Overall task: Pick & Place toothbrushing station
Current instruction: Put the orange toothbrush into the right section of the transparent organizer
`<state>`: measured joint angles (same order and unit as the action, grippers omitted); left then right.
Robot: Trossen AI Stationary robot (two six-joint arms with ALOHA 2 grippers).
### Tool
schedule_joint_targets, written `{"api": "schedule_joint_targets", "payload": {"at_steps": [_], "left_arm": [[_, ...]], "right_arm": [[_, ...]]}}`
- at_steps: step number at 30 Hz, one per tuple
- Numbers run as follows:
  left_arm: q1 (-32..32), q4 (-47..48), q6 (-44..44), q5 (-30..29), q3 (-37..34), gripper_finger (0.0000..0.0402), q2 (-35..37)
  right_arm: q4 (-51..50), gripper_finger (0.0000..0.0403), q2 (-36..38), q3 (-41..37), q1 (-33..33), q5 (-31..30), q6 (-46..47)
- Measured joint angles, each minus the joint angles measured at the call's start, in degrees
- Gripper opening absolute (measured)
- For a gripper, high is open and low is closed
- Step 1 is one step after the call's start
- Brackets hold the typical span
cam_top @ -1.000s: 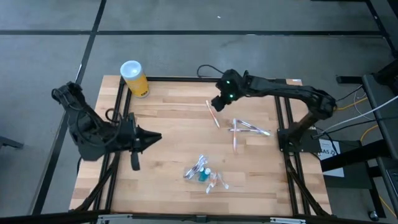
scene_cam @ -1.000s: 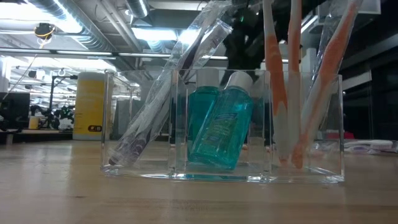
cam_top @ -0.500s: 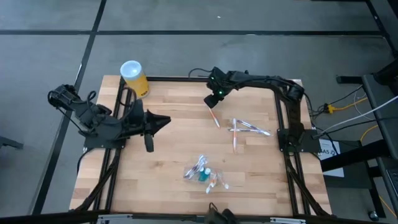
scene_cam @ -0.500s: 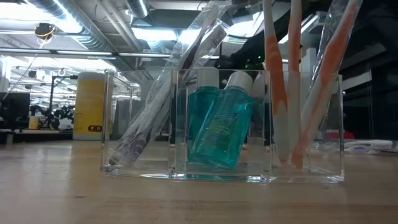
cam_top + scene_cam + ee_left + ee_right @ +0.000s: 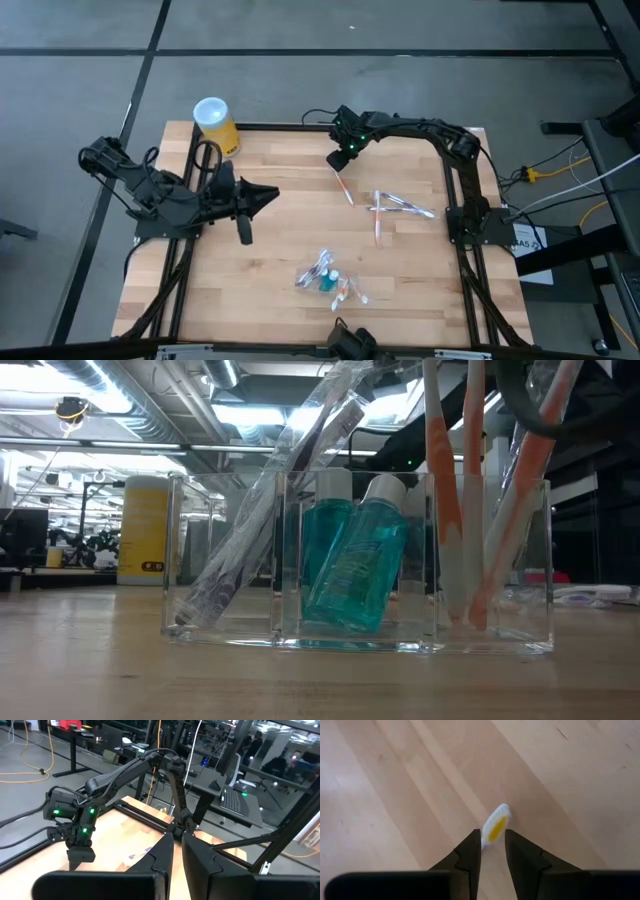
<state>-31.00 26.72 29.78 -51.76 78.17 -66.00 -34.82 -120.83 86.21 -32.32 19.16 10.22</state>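
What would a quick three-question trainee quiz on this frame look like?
1. True or false: the yellow canister stands outside the clear holder, near a table corner.
2. Which arm's gripper is over the lone toothbrush lying near the table's far edge? A) left B) right C) neither
3. Fill in: in the low view, the holder's middle compartment contains ___-coloured bottles with white caps.

Key:
1. True
2. B, the right gripper
3. teal
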Motion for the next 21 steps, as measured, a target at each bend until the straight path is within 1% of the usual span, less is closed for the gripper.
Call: {"api": "schedule_joint_targets", "payload": {"at_steps": [6, 15, 21], "left_arm": [[0.0, -0.2, 1.0, -0.2, 0.0, 0.0033, -0.1], [0.0, -2.2, 0.0, 0.4, 0.0, 0.0033, 0.0], [0.0, -2.8, 0.0, 2.0, 0.0, 0.0033, 0.0]], "right_arm": [[0.7, 0.009, -0.4, 0.0, 0.0, 0.0, -0.2], [2.1, 0.009, -0.4, 0.0, 0.0, -0.1, 0.0], [2.2, 0.009, -1.6, 0.0, 0.0, 0.0, 1.0]]}}
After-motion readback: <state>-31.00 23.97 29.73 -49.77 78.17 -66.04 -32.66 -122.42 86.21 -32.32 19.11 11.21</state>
